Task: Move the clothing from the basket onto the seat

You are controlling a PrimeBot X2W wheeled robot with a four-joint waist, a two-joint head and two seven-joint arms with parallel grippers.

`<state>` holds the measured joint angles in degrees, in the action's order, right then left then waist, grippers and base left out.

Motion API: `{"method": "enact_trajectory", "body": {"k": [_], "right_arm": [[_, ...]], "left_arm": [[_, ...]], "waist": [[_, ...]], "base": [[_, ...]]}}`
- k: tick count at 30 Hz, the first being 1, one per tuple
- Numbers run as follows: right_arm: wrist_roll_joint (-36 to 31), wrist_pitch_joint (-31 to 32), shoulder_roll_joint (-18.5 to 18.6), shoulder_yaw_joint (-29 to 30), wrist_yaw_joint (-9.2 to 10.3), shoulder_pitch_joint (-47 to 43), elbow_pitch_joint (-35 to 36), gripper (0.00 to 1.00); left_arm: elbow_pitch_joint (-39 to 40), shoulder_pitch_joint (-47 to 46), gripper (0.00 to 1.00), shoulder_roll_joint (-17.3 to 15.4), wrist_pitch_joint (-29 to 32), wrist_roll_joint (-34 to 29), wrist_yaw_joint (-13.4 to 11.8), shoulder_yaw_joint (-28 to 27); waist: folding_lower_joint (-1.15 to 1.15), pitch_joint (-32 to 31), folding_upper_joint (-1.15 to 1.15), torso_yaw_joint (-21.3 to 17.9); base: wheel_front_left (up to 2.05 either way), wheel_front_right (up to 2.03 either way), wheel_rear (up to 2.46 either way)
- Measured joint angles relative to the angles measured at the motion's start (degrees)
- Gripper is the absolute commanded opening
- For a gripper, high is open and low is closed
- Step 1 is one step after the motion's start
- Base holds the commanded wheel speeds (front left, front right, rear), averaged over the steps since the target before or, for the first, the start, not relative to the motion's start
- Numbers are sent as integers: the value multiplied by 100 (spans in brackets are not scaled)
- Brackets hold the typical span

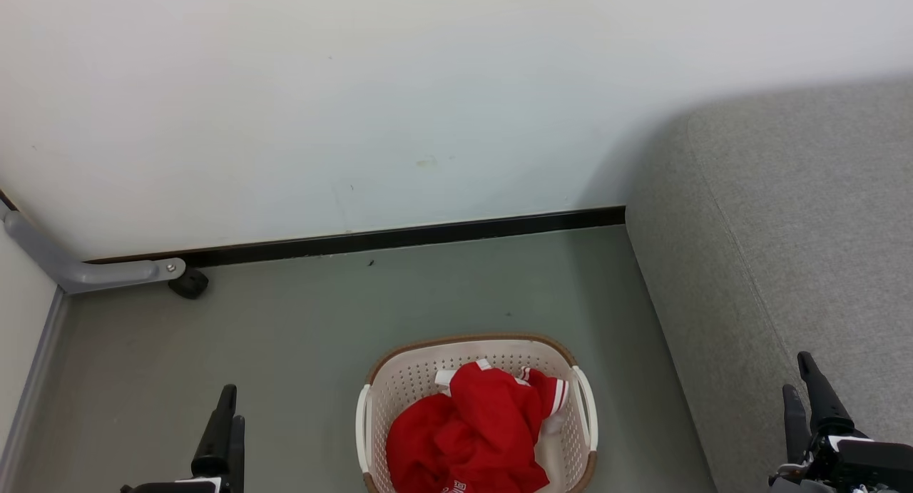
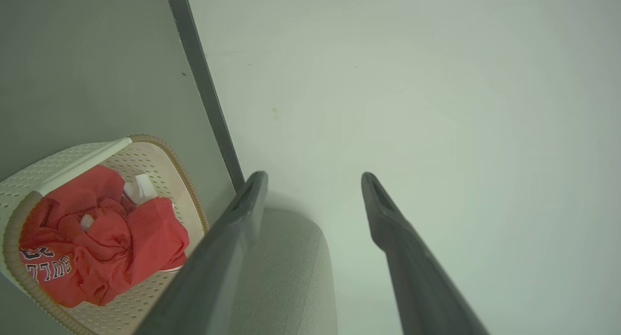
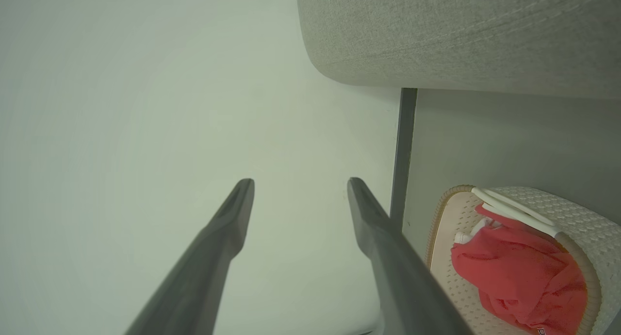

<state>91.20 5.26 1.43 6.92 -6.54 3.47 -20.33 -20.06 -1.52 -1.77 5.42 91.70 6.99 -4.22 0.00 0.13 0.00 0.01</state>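
Note:
The red clothing [image 1: 471, 436] lies crumpled inside the cream basket [image 1: 399, 386], which stands on the floor at the bottom middle of the head view. The grey seat [image 1: 784, 250] fills the right side, just right of the basket. My left gripper [image 1: 230, 407] hangs open at the lower left, well left of the basket. Over the seat's near part at the lower right, my right gripper [image 1: 799, 379] is open too. In the left wrist view the clothing [image 2: 102, 238] and basket [image 2: 160, 155] sit at the left, fingers [image 2: 233, 238] apart. The right wrist view has the clothing [image 3: 519, 272], basket [image 3: 582, 218] and seat [image 3: 461, 34].
A white wall [image 1: 356, 108] with a dark baseboard [image 1: 399, 236] runs behind the basket. A grey metal bracket [image 1: 78, 265] with a black foot [image 1: 189, 285] sits at the wall's left end. Grey floor [image 1: 321, 314] lies open between basket and wall.

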Motion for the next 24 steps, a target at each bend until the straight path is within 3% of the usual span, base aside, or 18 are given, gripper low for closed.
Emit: {"method": "enact_trajectory", "body": {"k": [11,24], "right_arm": [[-224,-193,8,-160,0,2,7,100],[-1045,-471,94,-385,0,74,4,100]], "left_arm": [[30,1,100,-5,-204,-31,0,93],[43,0,100,-152,-483,-423,1,227]], "waist": [[0,-17,0,4],[0,-13,0,-12]], "base": [[0,0,0],[0,0,0]]}}
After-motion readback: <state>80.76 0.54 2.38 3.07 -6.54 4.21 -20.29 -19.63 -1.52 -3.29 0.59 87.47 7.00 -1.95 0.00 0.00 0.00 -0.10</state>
